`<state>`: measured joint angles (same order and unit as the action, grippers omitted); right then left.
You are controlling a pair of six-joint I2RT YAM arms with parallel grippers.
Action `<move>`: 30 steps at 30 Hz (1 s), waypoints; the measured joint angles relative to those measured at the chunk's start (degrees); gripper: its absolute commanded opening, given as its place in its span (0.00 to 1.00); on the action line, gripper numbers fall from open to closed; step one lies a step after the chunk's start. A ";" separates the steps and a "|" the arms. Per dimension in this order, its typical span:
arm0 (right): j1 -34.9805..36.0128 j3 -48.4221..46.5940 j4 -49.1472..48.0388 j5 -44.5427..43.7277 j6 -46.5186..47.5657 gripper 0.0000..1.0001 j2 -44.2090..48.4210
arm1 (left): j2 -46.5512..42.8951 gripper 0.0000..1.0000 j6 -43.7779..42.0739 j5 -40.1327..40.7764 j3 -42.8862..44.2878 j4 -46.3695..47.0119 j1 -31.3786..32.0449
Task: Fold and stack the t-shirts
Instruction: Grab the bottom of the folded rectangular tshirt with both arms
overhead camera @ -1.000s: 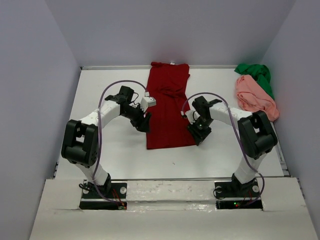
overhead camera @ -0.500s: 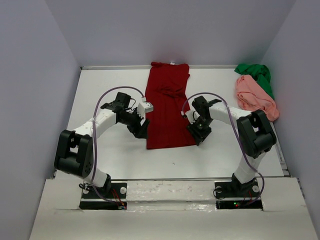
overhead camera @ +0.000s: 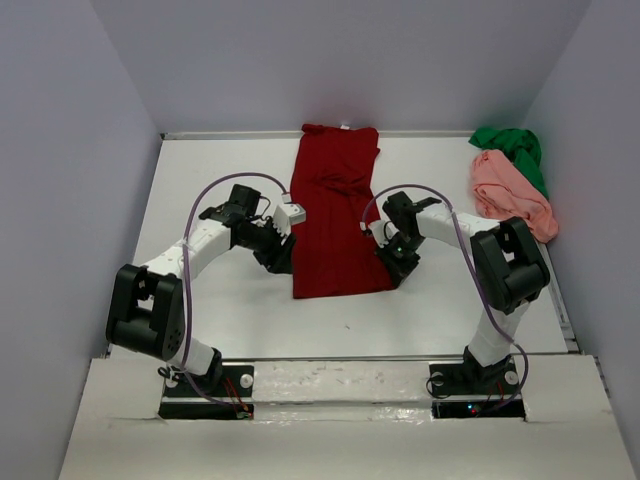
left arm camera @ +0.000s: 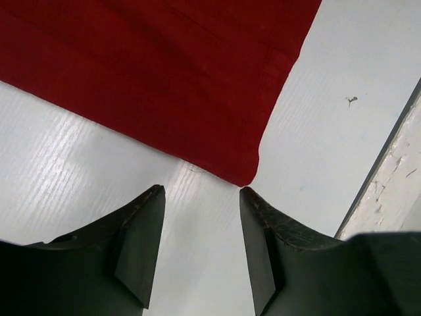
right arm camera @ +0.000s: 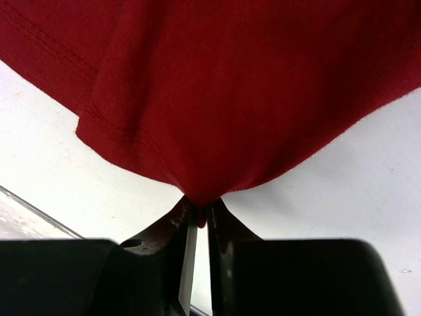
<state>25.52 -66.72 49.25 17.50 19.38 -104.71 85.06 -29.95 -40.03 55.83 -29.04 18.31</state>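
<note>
While the right gripper (right arm camera: 198, 209) is pinched tight on the near hem, the left gripper (left arm camera: 200, 194) gapes empty.
On the table (overhead camera: 220, 170) the dark red t-shirt (overhead camera: 335, 210) runs lengthwise near to far, its near-left corner just ahead of the left jaws (not touching). Three shirts: this one, plus one salmon pink t-shirt (overhead camera: 510, 195) and one bright green t-shirt (overhead camera: 512, 148) heaped far right.

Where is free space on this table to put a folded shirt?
Free: the far left corner of the table, beside the dark red t-shirt; the gap between it and the salmon pink t-shirt; the near strip before its hem. Crowded: the far right corner, holding the pink one and bright green t-shirt, and the hem's corners, at the left gripper and right gripper.
</note>
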 measured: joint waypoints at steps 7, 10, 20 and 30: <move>0.00 0.00 0.04 0.28 0.35 0.10 -0.02 | 1.11 0.56 -1.64 -0.35 1.77 -4.24 0.00; 0.00 0.00 0.09 0.26 0.37 0.10 -0.02 | 6.14 0.58 -4.68 -1.73 6.93 -9.94 0.00; 0.00 0.00 0.11 0.26 0.39 0.09 -0.02 | 14.40 0.69 -10.49 -6.51 8.33 -18.80 1.73; 0.00 0.00 0.11 0.26 0.59 0.08 -0.02 | 17.07 0.63 -6.08 -2.40 7.48 -15.93 5.62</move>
<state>25.52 -66.72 49.36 17.76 19.97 -104.73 102.13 -36.03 -42.44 63.31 -44.97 23.92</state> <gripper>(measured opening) 0.092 0.636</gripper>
